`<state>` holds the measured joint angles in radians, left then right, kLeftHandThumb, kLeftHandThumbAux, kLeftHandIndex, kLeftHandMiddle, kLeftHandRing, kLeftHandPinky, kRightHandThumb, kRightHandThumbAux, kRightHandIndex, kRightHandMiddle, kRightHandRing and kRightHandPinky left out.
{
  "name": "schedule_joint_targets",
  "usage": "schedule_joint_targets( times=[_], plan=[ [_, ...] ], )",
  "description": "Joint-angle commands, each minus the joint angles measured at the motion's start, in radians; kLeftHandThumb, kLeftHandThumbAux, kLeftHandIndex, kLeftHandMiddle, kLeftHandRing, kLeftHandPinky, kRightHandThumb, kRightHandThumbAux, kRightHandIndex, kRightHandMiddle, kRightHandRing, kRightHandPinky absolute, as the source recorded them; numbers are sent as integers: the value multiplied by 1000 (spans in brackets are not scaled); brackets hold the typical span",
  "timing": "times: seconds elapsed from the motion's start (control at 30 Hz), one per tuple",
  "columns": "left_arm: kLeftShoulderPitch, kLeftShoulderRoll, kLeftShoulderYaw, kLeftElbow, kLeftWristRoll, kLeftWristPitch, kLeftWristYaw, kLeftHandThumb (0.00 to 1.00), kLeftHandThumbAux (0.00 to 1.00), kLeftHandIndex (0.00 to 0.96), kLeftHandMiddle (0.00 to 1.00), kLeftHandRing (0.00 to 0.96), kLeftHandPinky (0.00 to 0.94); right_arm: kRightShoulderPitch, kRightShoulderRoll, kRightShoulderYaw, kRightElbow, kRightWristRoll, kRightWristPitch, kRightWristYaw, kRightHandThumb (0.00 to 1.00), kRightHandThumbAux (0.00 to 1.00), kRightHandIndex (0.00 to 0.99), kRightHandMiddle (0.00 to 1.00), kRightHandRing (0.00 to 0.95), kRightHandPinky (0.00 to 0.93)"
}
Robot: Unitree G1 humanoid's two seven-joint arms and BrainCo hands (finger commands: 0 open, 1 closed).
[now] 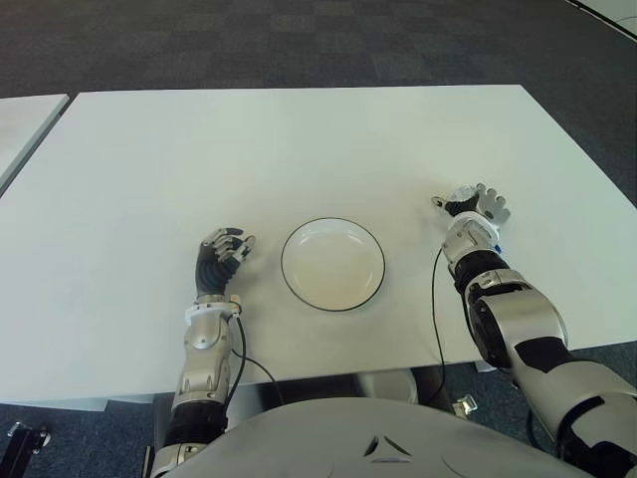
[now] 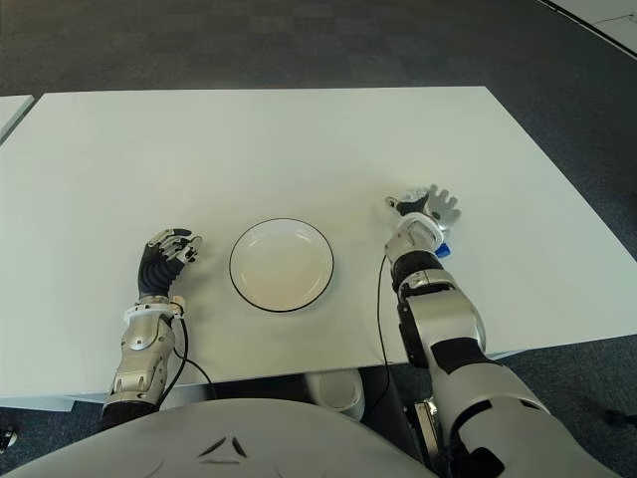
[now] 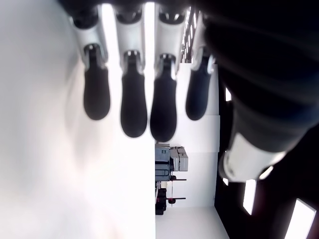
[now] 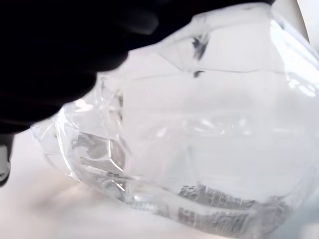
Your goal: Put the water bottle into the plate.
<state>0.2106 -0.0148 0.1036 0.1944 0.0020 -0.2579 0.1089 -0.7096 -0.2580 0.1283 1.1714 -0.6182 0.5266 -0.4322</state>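
White table (image 1: 299, 139) over dark carpet; nearest the robot, left hand (image 1: 221, 257) shows just left of the plate (image 1: 332, 264), fingers loosely extended and holding nothing; plate sits centre, near the front edge, nothing in it; right hand (image 1: 470, 214) is to the plate's right and slightly farther out, open at the water bottle (image 4: 189, 134); right wrist view shows clear crumpled plastic filling the palm, but I read it as not yet grasped; a bit of blue shows beside the wrist; bottle's long axis can't be told; right hand is the only one on it; key relation: plate lies leftward and slightly nearer from the bottle, so transfer is a short inward carry.
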Motion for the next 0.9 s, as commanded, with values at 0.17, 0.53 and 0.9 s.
schedule_joint_targets(
  times=[0.17,0.53,0.9],
  plan=[
    [9,0,5,13,0,18,3,705,720,436,599,586,574,171,61,-48,29,105,-77,-103,293,621,179,64,26,29],
    [10,1,3,10,3,25,2,704,720,436,599,582,565,147,52,29,68,84,-19,49,684,708,431,554,551,566],
    [11,0,0,9,17,26,14,705,720,436,600,581,563,143,48,19,57,103,-37,50,687,722,434,611,627,673]
  ],
)
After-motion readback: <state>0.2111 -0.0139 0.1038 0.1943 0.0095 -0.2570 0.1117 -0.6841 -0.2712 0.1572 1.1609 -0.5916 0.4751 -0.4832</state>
